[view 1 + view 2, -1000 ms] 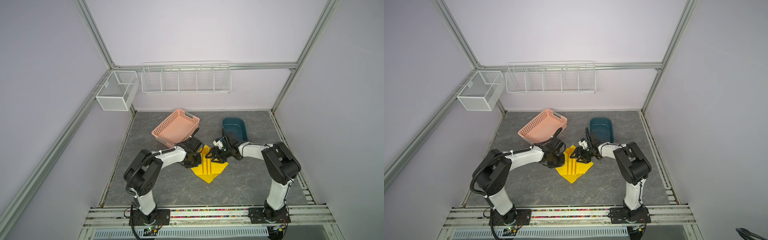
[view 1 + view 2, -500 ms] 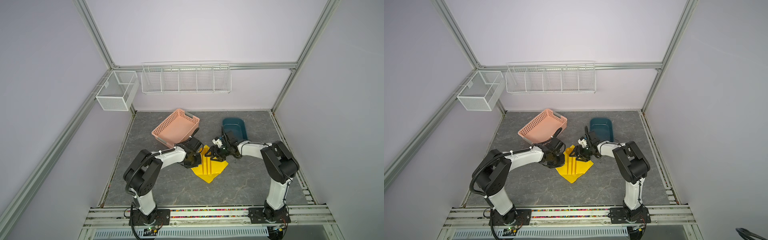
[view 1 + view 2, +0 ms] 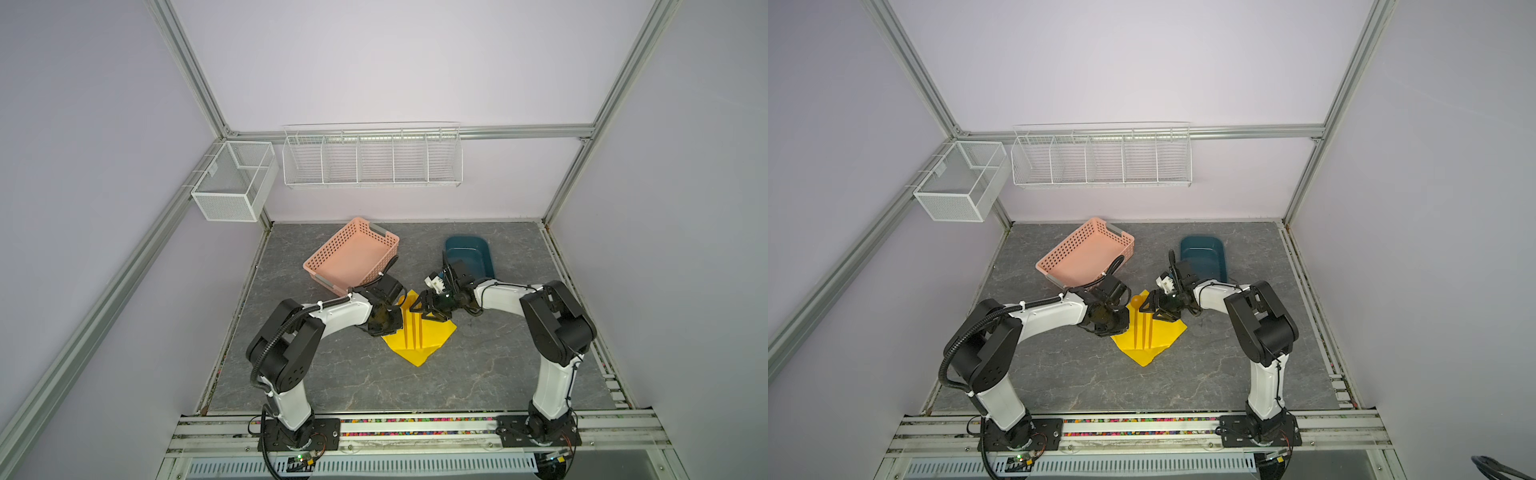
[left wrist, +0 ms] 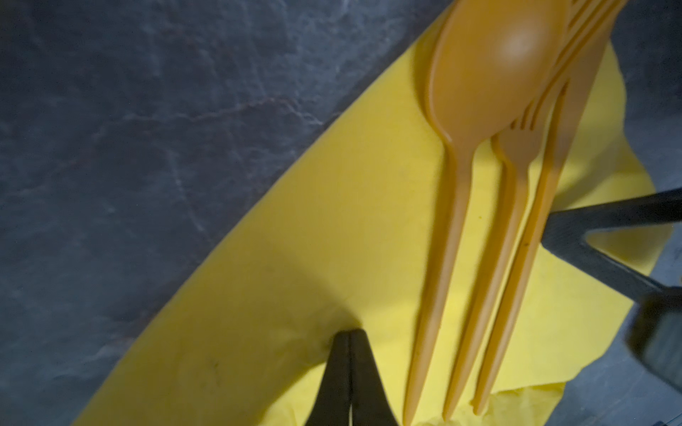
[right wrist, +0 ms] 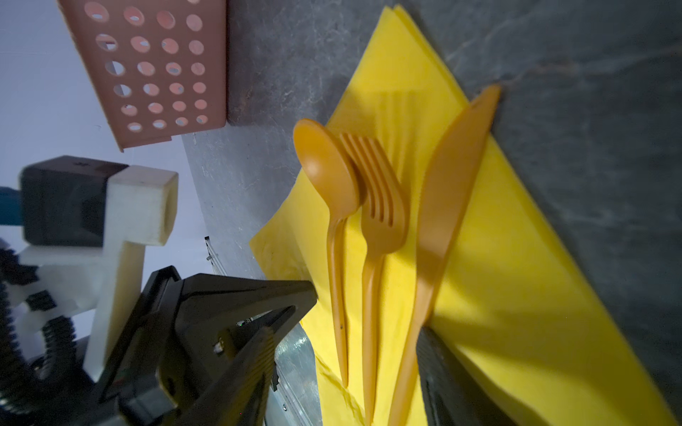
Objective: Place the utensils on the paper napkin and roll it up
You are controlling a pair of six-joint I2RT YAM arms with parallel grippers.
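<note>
Starting on the left: the left gripper [image 4: 348, 335] has its jaws squeezed fully together, nothing pinched between them, and the tips are pressing down on the paper napkin [image 3: 434, 343] just beside the spoon [image 4: 491, 70] handle. That arm comes up from its front base, folds at the elbow and lays its forearm low across the table [image 3: 374, 382] toward the napkin's left edge. You only get that contact from the wrist views; in both top views the wrist hides the tips. The napkin lies like a diamond mid-table, in front of the pink basket [image 3: 353, 259], with the utensils [image 3: 415, 332] lined up on it, handles pointing toward the front. Over to the right, the right gripper [image 3: 422, 314] has its jaws spread wide and isn't clamping anything. The right wrist view shows the handles sitting between its fingers [image 5: 236, 317], with the knife [image 5: 452, 177] handle right against one of them. Its forearm stretches leftward, low, from beside the teal tray [image 3: 471, 251]. That view also shows the spoon bowl overlapping the fork [image 5: 382, 206] tines and the knife tip poking off the napkin.
</note>
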